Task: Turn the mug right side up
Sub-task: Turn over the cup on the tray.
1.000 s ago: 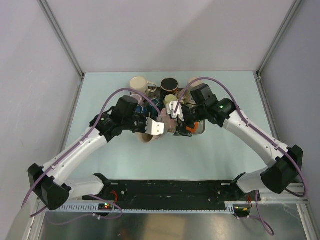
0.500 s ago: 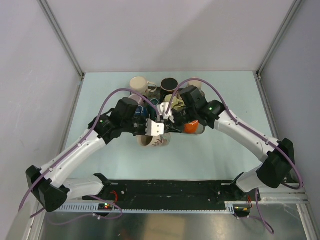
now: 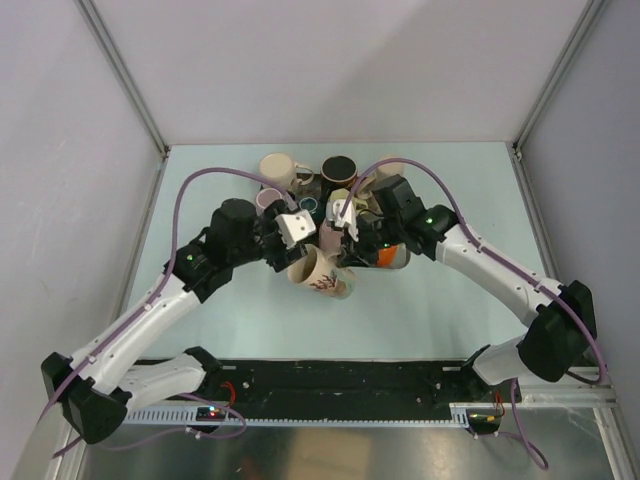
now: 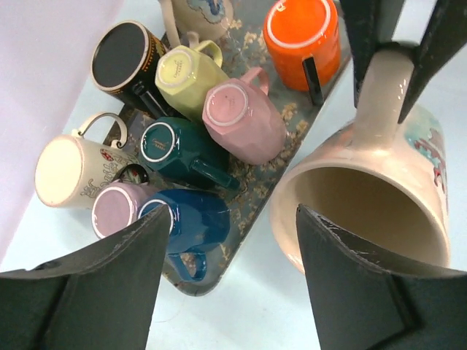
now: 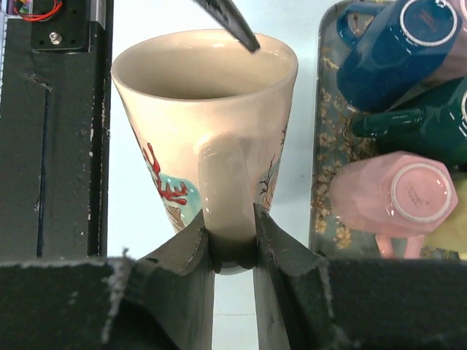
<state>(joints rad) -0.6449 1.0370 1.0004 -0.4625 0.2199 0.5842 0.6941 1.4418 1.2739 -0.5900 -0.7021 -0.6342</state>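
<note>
The cream mug [image 3: 323, 276] with red and teal artwork hangs tilted just in front of the tray, its open mouth [image 4: 365, 211] facing my left wrist camera. My right gripper [image 5: 233, 235] is shut on the mug's handle [image 5: 226, 182], one finger on each side; its dark fingers [image 4: 367, 44] show from the other side in the left wrist view. My left gripper [image 4: 232, 216] is open and empty, still close by the mug's rim. In the top view it sits at the tray's near edge [image 3: 297, 230].
A dark floral tray [image 4: 219, 255] holds several upside-down mugs: orange [image 4: 300, 40], pink [image 4: 244, 120], teal [image 4: 175, 149], blue [image 4: 186, 222], lilac [image 4: 117, 211], yellow [image 4: 186, 76]. A black mug [image 4: 124, 58] and a cream mug [image 4: 69, 171] stand beside them. The black base rail [image 5: 44, 146] lies nearby.
My right gripper moved in and shut on the mug's handle. My left gripper let go of the mug and opened.
</note>
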